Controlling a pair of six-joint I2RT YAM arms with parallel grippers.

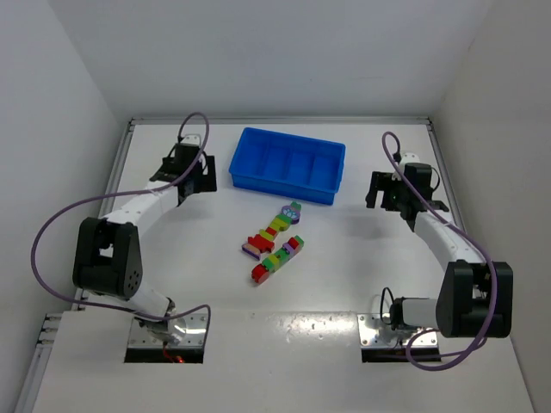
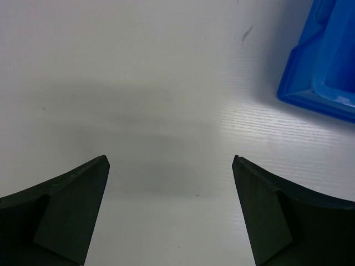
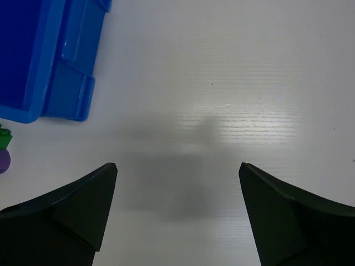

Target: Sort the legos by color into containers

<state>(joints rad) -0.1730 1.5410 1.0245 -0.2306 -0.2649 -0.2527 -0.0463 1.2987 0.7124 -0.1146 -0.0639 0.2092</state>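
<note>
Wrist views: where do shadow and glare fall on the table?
Left wrist view: a soft grey shadow lies on the table just ahead of the fingers, with a brighter patch near the blue tray. Right wrist view: a similar shadow, with striped glare to its right.

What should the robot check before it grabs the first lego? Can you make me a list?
1. Left gripper open with nothing in it: ok.
2. Right gripper open with nothing in it: ok.
3. Blue tray has room inside: ok, it looks empty from above.
4. Legos lie in the open between the two arms, with nothing on top of them: ok.
5. Legos are loose single bricks: not ok, they are stuck together in strips of mixed colours.
6. The tray shows which colour goes where: cannot tell, no marks are visible.
</note>
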